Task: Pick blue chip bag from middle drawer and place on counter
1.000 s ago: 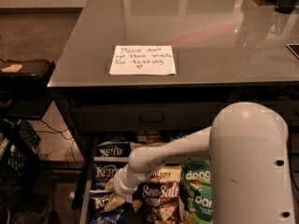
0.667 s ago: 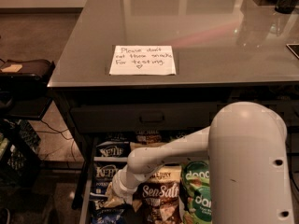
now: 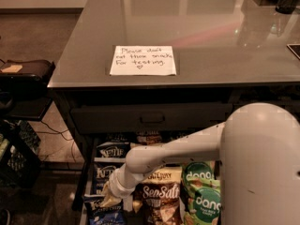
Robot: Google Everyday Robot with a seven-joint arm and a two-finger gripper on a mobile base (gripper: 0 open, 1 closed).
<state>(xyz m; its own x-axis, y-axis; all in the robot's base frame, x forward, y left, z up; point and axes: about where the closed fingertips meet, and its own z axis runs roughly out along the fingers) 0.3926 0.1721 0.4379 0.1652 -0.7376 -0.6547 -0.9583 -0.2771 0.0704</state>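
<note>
My gripper has risen a little near the front left corner of the wide dark metal drawer, at the small dark-blue crinkly chip bag there. Its grip I cannot tell. Lifting to the glossy grey counter above the drawer seems next.

I saw my gripper at the near left of the middle drawer; my arm hid several bags, and the bottom edge cut off the nearest blue chip bag.
</note>
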